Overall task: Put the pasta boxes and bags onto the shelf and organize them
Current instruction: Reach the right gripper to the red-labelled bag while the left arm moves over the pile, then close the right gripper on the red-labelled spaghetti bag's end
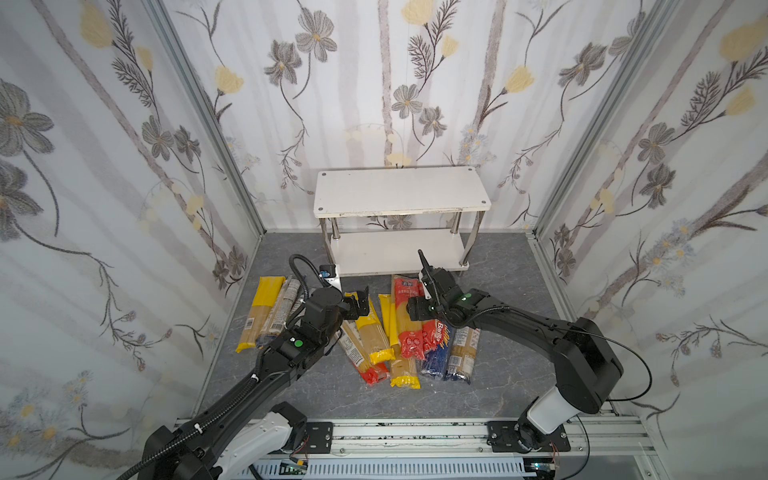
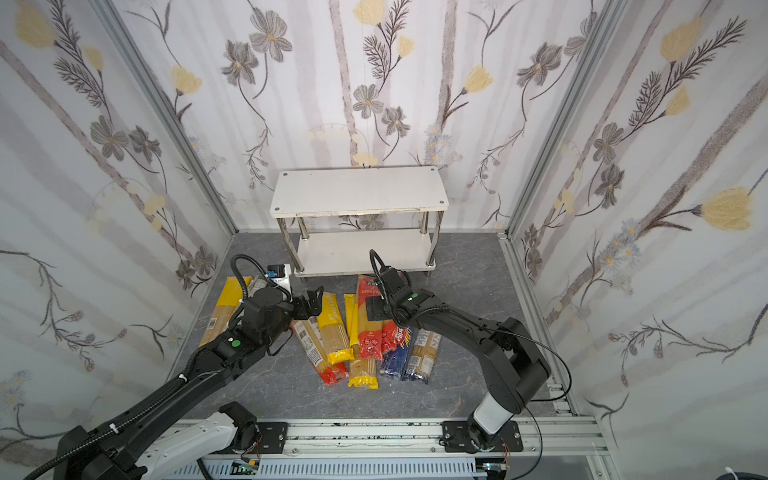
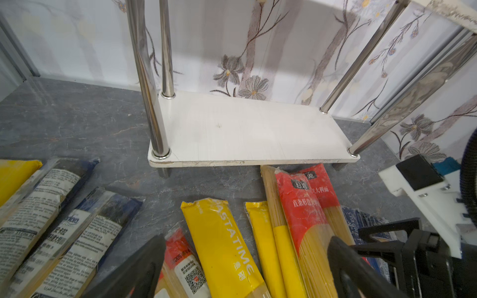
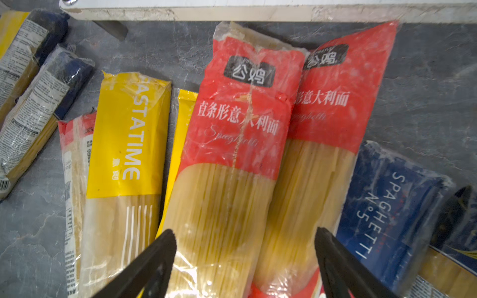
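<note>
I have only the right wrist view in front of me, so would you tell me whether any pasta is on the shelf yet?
Observer: None on top. In both top views the upper board of the shelf is bare.
Operator: Thank you. And the lower board, of which I see only the front edge?
Observer: The lower board is bare too. The left wrist view shows its whole surface.
Operator: Good. Where is the left gripper?
Observer: The left gripper hangs open above the yellow PASTATIME bag and holds nothing.
</note>
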Motion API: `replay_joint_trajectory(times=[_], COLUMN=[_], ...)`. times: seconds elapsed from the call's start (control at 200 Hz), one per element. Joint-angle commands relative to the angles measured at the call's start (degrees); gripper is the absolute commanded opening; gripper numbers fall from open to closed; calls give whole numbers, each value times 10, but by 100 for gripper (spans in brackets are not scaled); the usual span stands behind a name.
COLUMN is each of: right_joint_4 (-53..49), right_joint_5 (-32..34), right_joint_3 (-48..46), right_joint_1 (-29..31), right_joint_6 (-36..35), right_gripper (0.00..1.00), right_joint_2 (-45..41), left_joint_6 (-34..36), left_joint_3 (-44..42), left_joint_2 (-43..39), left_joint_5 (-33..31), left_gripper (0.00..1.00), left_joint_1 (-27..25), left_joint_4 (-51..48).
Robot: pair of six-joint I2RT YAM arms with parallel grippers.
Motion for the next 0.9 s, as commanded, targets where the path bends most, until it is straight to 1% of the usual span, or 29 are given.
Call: replay_joint_trajectory(times=[0.0, 0.15, 0.36, 0.395, 0.44, 0.5, 0.619, 0.699, 0.809, 0.894], right_joint_4=[-20, -33, -37, -35, -34, -35, -35, -40, -48, -49], right_joint_5=[-23, -26, -37, -40, -42, -48, -67, -69, -66, -71], right_joint_3=[12, 18, 31, 32, 35, 39, 49, 57, 59, 53], right_joint_1=[8, 20, 21, 22, 22, 22, 22, 22, 22, 22], right_joint_6=[3, 1, -3, -3, -3, -5, -21, -35, -51, -61], right_gripper=[85, 86, 87, 88, 92, 93, 95, 95, 91, 81], right_joint_2=[10, 15, 34, 39, 46, 56, 71, 76, 78, 80], left_joint_6=[-23, -32, -36, -38, -38, -39, -42, -47, -62, -77], left_joint_3=[9, 7, 20, 22, 25, 28, 39, 51, 67, 77], left_joint_2=[-4, -5, 18, 21, 24, 29, 42, 55, 73, 82], left_joint_5=[-2, -6, 3, 2, 2, 0, -4, -5, -7, -6], left_gripper=[100, 100, 100, 100, 100, 100, 100, 100, 100, 100], left_joint_1=[-1, -2, -2, -2, -2, -2, -1, -2, -1, -3], left_joint_4=[-36, -41, -45, -46, -46, -47, -48, -48, -51, -54])
